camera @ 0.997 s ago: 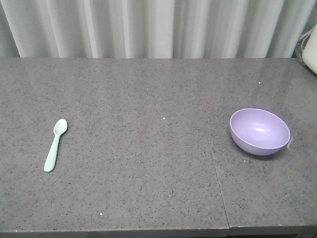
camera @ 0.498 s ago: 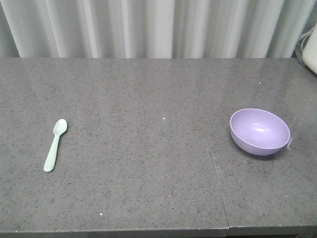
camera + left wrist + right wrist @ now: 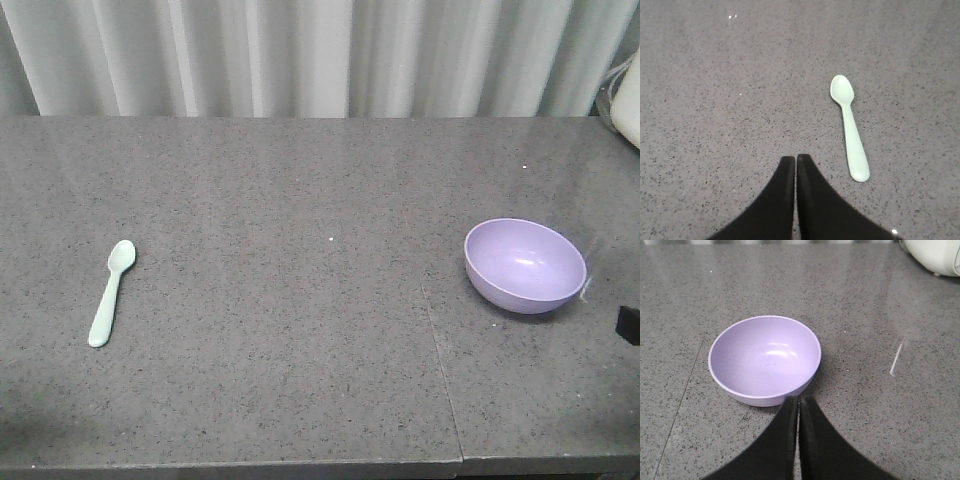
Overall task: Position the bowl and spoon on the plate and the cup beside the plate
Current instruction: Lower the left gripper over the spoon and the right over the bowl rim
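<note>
The mint-green spoon [image 3: 110,292] lies flat on the left of the grey countertop, scoop pointing away. The lavender bowl [image 3: 524,264] stands upright and empty on the right. In the left wrist view my left gripper [image 3: 796,158] is shut and holds nothing, hovering just left of the spoon's [image 3: 850,127] handle end. In the right wrist view my right gripper [image 3: 799,399] is also shut and holds nothing, its tips right at the near side of the bowl [image 3: 765,357]. The plate and the cup are out of view.
A white appliance [image 3: 935,252] sits at the far right back corner of the countertop [image 3: 300,200]. A seam [image 3: 440,370] runs through the slab left of the bowl. Pale curtains hang behind the counter. A black arm part [image 3: 628,323] shows at the right edge.
A black part of the right arm has come into the front view at the right edge, and a faint shadow has appeared at the lower left. Spoon and bowl have not moved.
</note>
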Motion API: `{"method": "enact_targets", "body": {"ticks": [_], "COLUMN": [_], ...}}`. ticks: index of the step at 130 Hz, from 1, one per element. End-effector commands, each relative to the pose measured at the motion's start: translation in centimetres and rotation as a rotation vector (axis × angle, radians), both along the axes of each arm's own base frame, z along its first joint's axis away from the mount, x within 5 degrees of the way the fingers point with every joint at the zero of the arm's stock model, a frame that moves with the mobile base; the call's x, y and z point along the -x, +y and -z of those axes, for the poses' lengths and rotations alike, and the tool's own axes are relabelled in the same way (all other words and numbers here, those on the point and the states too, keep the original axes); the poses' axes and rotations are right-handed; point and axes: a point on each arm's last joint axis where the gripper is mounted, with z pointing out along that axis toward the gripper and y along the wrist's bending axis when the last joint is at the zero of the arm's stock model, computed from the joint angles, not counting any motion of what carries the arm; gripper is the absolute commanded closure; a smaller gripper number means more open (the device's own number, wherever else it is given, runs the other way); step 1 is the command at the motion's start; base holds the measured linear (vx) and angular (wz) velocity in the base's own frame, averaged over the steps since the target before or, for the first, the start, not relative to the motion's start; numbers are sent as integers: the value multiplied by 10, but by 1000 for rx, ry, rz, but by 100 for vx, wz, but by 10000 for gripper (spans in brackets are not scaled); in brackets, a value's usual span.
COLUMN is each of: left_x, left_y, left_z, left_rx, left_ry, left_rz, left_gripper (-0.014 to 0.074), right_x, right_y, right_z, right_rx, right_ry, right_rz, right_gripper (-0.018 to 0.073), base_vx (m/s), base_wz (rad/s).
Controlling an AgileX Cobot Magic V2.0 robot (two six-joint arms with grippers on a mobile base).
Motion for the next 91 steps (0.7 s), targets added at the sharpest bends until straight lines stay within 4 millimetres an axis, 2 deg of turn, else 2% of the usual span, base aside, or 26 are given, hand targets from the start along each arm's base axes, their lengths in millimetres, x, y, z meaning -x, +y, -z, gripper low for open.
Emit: {"method": "enact_targets", "body": {"ticks": [1, 24, 37, 57, 74, 91], "left_x": [-20, -42, -45, -46, -54, -76], "left_y": [0, -1, -2, -3, -3, -6], "left_z": [-26, -49, -58, -61, -62, -68], "left_rx": [7, 49, 81, 118, 99, 92], "left_ry": [-51, -87, -163, -198, -154, -20], "left_rz": [-1, -6, -9, -15, 3, 41], "left_gripper": [603, 603, 603, 603, 603, 602], "right_x": [-12, -18, -19, -22, -42, -70], "right_y": [0, 0, 1, 1, 1, 1], "right_z": [-25, -35, -40, -35, -22, -24], "right_rx": [7, 24, 11, -19, -32, -31], "right_ry": [-113, -230, -290, -245, -161, -60], "right_rz": [-4, -16, -17, -9, -4, 0], "right_gripper": [561, 560, 560, 557, 547, 541], "base_vx": [0, 0, 0, 0, 0, 0], "base_wz": [0, 0, 0, 0, 0, 0]}}
